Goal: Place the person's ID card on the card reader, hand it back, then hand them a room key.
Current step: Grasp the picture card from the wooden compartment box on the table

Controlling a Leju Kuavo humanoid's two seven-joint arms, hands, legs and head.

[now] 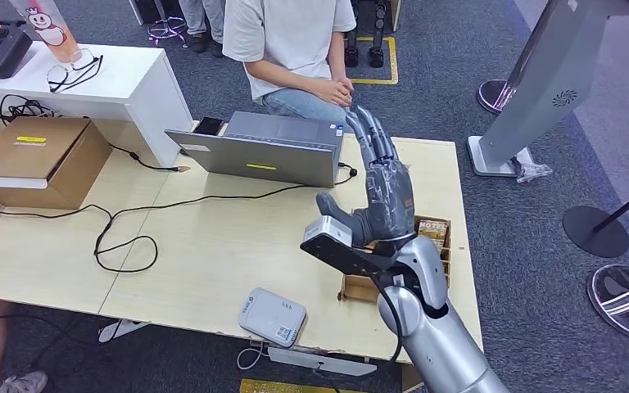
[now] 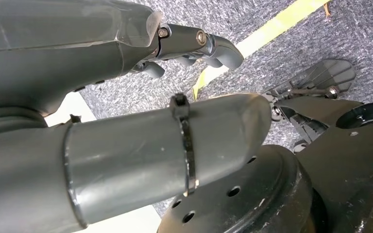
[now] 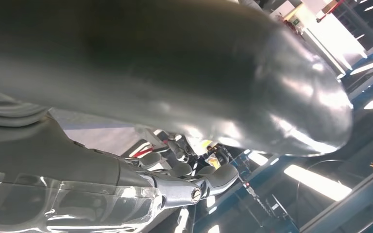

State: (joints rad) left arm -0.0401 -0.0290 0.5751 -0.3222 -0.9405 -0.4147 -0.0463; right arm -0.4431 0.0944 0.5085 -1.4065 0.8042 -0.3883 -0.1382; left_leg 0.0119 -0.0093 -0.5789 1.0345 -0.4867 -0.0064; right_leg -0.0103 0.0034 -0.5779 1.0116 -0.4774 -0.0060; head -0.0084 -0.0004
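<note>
At the desk's near edge the card reader point(image 1: 272, 316) lies bare; above it the right hand point(image 1: 383, 192) reaches, fingers apart and holding nothing, toward the seated person point(image 1: 295, 49); no ID card visible, so the handover seems pending.

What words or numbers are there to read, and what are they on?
"HOTEL", faint, on the card in the wooden box.
Card reader: small blue mark and code sticker, too small to read.
Cardboard box: yellow label, too blurred.
Laptop: yellow strip, no readable text.
Cup: cartoon face, no words.
</note>
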